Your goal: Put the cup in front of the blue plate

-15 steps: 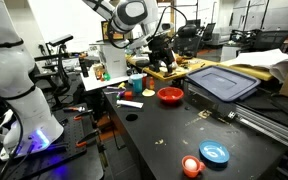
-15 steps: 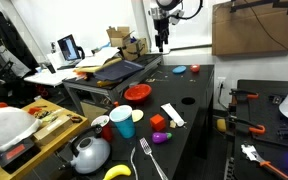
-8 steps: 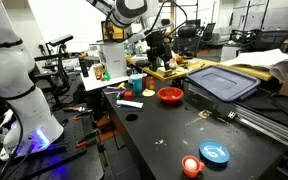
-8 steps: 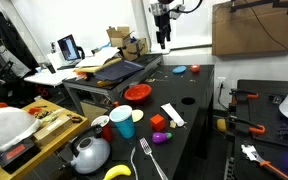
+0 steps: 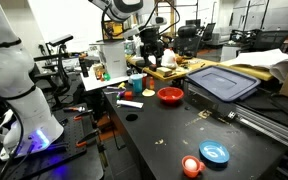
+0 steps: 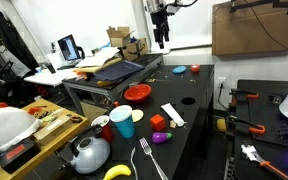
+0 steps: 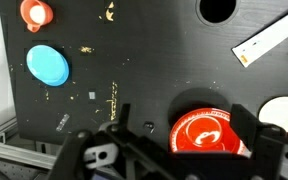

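The red-orange cup [image 5: 191, 166] stands on the black table right beside the blue plate [image 5: 215, 153], near the table's corner. Both show in the other exterior view, cup [image 6: 195, 69] and plate [image 6: 180, 70], and at the top left of the wrist view, cup [image 7: 36, 13] above plate [image 7: 47, 65]. My gripper [image 5: 151, 56] hangs high above the table, far from the cup, and also shows in an exterior view [image 6: 161, 41]. In the wrist view its fingers [image 7: 184, 125] are spread wide with nothing between them, over the red bowl.
A wider red bowl [image 5: 170, 95] sits below the gripper. A grey-blue bin lid [image 5: 222, 80] lies beside it. A white strip [image 7: 267, 42], a blue mug [image 6: 123, 121], a fork [image 6: 149, 158] and small toys lie at the table's other end. A round hole [image 7: 219, 9] is in the tabletop.
The arm has shifted slightly, with the gripper a little higher. The cup, plate and bowl have not moved.
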Controlling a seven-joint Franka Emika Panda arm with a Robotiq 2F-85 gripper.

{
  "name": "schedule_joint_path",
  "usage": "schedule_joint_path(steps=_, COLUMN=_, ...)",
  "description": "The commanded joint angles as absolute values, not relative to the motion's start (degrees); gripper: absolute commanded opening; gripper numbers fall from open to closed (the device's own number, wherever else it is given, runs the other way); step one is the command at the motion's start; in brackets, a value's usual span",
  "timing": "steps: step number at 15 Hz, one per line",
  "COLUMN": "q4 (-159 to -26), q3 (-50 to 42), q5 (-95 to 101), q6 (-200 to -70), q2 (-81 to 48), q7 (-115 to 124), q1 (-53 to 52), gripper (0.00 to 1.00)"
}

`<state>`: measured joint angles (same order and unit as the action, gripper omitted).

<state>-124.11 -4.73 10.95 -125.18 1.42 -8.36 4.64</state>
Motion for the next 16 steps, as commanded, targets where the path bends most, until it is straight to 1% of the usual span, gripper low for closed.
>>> schedule_joint_path(steps=1, q4=-124.0, q3=-3.8, q5=8.8, q6=-120.3, q2=3.8, q7=-10.4, q1=3.6, gripper=1.0)
schedule_joint_path(steps=16, q4=-121.9, q3=-2.1, q5=7.3, q6=-110.4, q2=6.0, q7=-9.4, q1=1.7, gripper=1.0)
